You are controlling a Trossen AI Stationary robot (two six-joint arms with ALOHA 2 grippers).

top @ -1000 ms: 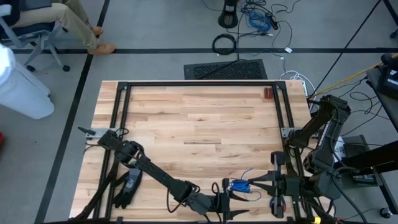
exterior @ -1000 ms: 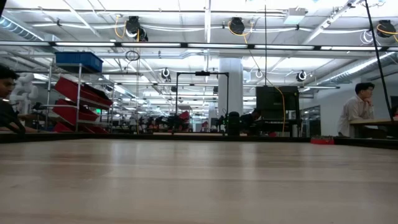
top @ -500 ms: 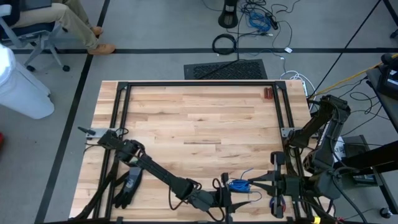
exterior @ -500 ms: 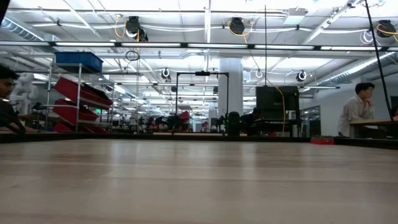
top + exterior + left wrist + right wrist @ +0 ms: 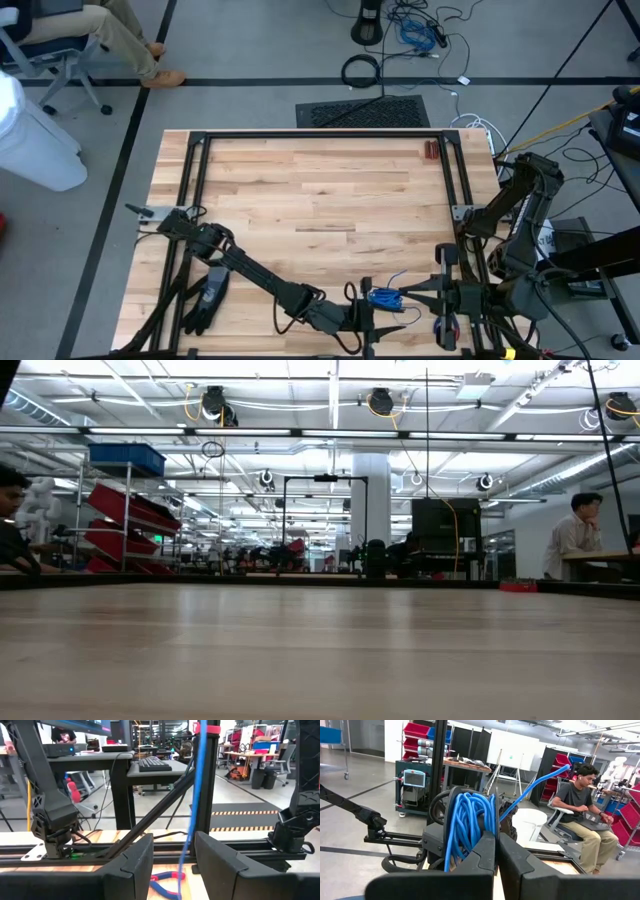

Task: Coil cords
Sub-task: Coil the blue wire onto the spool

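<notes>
The cords are one thin blue wire wound into a small bundle [image 5: 385,297] near the table's near edge, right of the middle. In the right wrist view the bundle [image 5: 470,820] stands upright at the tips of my right gripper [image 5: 496,845], which is shut on it, and a tail [image 5: 535,782] sticks out. My right gripper [image 5: 403,295] points level toward the table's left. My left gripper [image 5: 370,318] is open just left of the bundle. A blue strand [image 5: 192,795] runs between its fingers [image 5: 137,865]. My right gripper pinches the bundle's loops [image 5: 489,831] between its two shut fingers. It comes in level from the table's right. The loops stand upright at the fingertips and the tail rises free. My left gripper has the strand between its open fingers; whether it touches it I cannot tell.
Red-handled pliers [image 5: 167,882] lie on the table below the grippers. A black glove [image 5: 207,300] lies at the near left. A black frame rail [image 5: 320,135] runs round the table. A small reddish object [image 5: 430,150] sits at the far right. People sit beyond the table.
</notes>
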